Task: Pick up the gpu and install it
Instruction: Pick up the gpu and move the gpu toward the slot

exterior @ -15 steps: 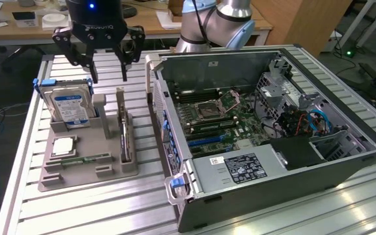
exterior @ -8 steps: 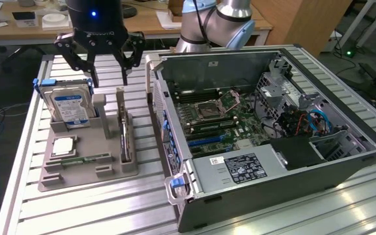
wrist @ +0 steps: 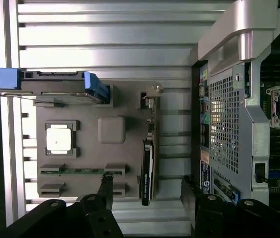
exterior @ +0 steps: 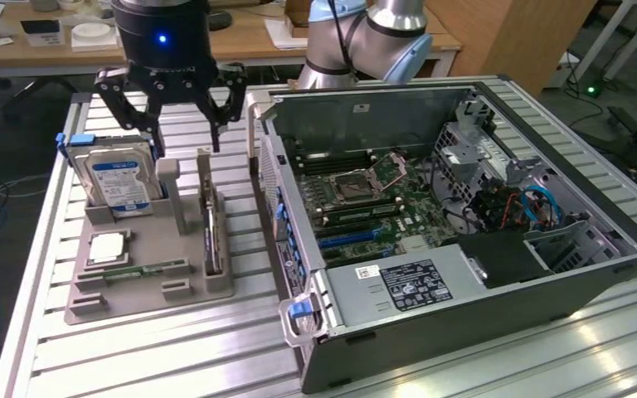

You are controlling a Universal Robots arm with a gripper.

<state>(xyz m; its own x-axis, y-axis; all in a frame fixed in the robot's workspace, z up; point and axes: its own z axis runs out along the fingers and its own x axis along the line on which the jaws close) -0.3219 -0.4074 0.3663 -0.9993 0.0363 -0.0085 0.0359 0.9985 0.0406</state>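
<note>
I see open computer case (exterior: pixel 463 323) nearest, grey tray (exterior: pixel 119 308) beside it on exterior view's left. Gpu (exterior: pixel 210 228) stands on edge in tray slot. Farther back, gripper (exterior: pixel 186 139) hovers above tray, jaws spread, holding nothing.

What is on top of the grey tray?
On the grey tray, the hard drive, the gpu and a memory stick stand on edge; a processor chip lies flat. Slots hide the hard drive's and the gpu's lower edges.
</note>
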